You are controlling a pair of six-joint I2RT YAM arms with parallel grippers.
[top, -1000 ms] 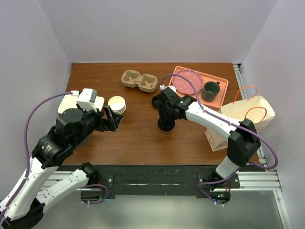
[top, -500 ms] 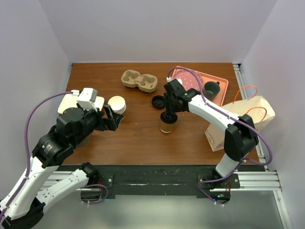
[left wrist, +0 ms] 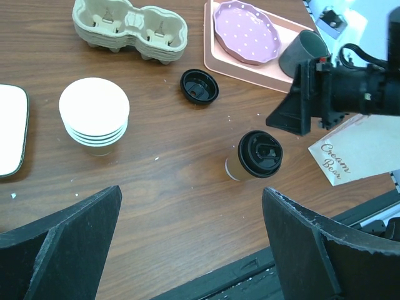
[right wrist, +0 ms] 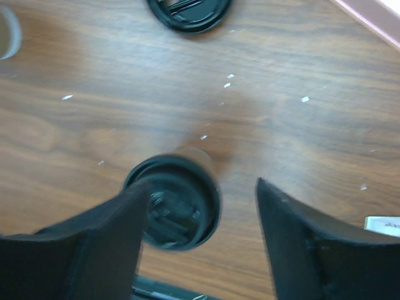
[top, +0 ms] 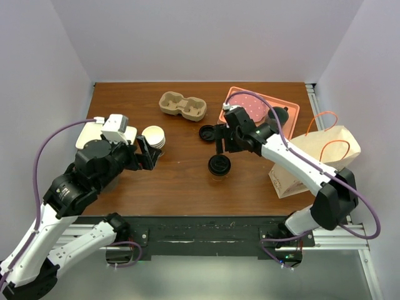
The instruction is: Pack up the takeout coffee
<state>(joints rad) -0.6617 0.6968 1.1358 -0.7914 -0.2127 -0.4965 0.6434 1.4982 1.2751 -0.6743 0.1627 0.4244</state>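
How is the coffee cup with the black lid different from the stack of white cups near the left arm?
The takeout coffee is a single cup, while the stack of white cups is several cups nested together. The takeout coffee has tan sides and a black lid; the stack of white cups is white and has no lid. Both stand on the wooden table, and no gripper touches either.

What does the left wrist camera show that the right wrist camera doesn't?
Only the left wrist: the pulp cup carrier, the stack of white cups, the pink tray with its purple plate and grey mug, and the paper bag. Only the right wrist: the open right gripper seen from between its own fingers. Both: the takeout coffee with its black lid on, the loose black lid and the wooden table.
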